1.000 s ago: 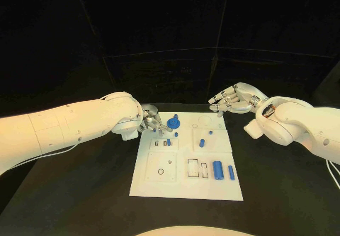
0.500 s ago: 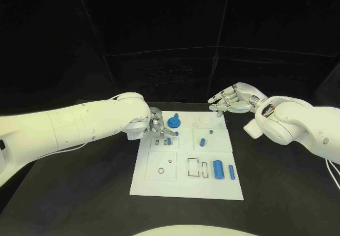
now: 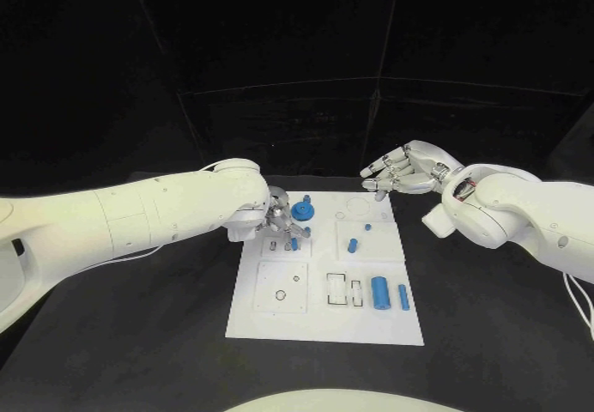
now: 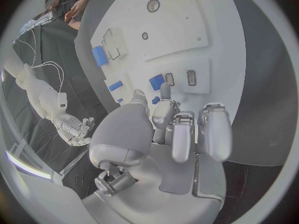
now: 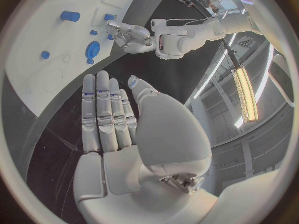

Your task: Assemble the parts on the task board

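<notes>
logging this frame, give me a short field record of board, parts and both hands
board: white task board on the black table
left hand: left hand over the board's far left area, fingers down among small blue parts; whether it holds one cannot be told
right hand: right hand raised past the board's far right corner, fingers partly bent, holding nothing
far parts: round blue part; short blue peg
near parts: blue cylinder and thin blue rod, lying side by side
open slots: rectangular slots left of the cylinder
</notes>
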